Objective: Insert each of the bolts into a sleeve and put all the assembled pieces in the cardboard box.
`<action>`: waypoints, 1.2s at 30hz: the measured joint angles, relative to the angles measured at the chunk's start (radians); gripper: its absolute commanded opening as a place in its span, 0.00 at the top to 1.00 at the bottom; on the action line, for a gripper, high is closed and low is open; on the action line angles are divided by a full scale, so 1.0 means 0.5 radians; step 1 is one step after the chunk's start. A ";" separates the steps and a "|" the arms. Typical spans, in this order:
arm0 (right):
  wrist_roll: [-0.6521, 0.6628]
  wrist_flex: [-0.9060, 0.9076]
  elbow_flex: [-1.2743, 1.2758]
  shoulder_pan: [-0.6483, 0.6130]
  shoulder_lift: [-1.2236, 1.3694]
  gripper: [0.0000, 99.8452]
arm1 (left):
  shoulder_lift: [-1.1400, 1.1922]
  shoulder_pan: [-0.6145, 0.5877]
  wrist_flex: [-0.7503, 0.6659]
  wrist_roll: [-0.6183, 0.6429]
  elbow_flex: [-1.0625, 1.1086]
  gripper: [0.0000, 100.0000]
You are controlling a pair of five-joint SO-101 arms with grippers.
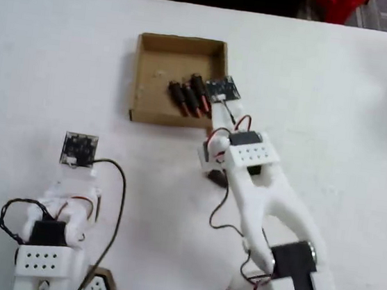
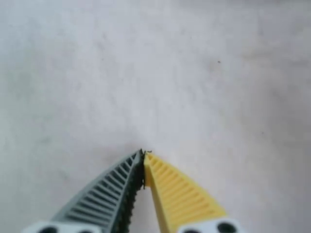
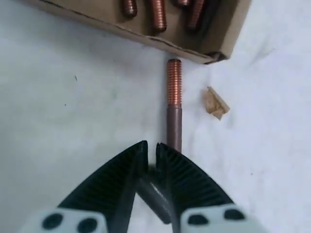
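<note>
Sleeved bolts (image 1: 191,94) in box (image 1: 152,77), one bolt (image 3: 174,92) outside

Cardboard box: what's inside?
At least three assembled pieces lie in the box, bunched toward one corner. The right arm's wrist camera covers that corner from above, hiding any others. One bolt is outside, in the right gripper.

Overhead, right wrist sharing cardboard box (image 1: 156,78) (image 3: 146,36)

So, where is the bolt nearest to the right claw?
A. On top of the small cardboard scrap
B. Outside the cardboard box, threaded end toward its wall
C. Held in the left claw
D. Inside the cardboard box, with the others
B: in the right wrist view the bolt sits outside the cardboard box, with its threaded end toward the box wall.
</note>
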 measured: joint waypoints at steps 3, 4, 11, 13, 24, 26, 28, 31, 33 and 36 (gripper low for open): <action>0.135 -0.031 -0.138 0.012 0.181 0.98 | 0.000 0.000 0.000 0.000 0.000 0.98; 0.150 -0.037 -0.184 0.025 0.230 0.98 | 0.000 0.000 0.000 0.000 0.000 0.98; 0.178 -0.040 -0.390 0.064 0.384 0.93 | 0.000 0.000 0.000 0.000 0.000 0.98; 0.184 -0.040 -0.402 0.074 0.384 0.90 | 0.000 0.000 0.000 0.000 0.000 0.98; 0.187 -0.199 -0.439 0.074 0.608 0.93 | 0.000 0.000 0.000 0.000 0.000 0.98; 0.187 -0.203 -0.500 0.080 0.660 0.98 | 0.000 0.000 0.000 0.000 0.000 0.98; 0.187 -0.193 -0.580 0.089 0.715 0.98 | 0.000 0.000 0.000 0.000 0.000 0.98; 0.190 -0.114 -0.675 0.092 0.770 0.98 | 0.000 0.000 0.000 0.000 0.000 0.98; 0.190 -0.052 -0.715 0.092 0.776 0.98 | 0.000 0.000 0.000 0.000 0.000 0.98; 0.242 0.034 -0.743 0.071 0.776 0.98 | 0.000 0.000 0.000 0.000 0.000 0.98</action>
